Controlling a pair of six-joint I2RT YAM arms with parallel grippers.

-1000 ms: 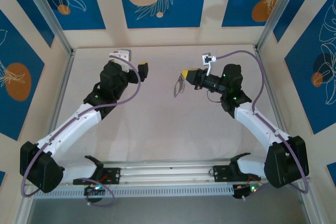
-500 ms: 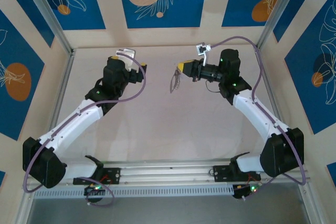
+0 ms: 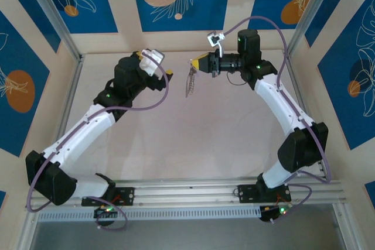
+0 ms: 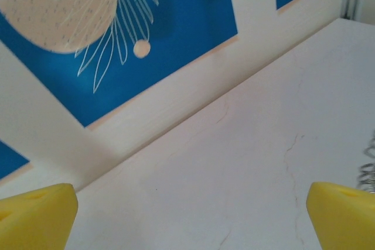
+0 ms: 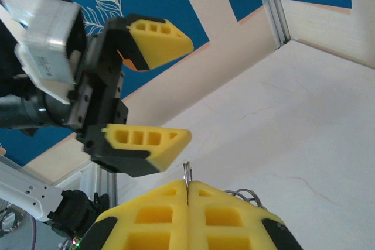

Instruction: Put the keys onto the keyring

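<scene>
Both arms had swung toward the far wall. Right gripper (image 3: 198, 62), clamped shut, dangled the keyring (image 3: 189, 81) at far centre, just right of the wide-open, empty left gripper (image 5: 191, 89). Light, stiff, slippery metal; probably best pinched mid-side.

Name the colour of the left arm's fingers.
The left fingers are bright yellow, seen best in the right wrist view.

The keyring (image 3: 190, 81) is made of grey metal; the surface (image 3: 176, 139) is finished matt and smooth; pads (image 5: 153, 139) are moulded in yellow plastic
</scene>
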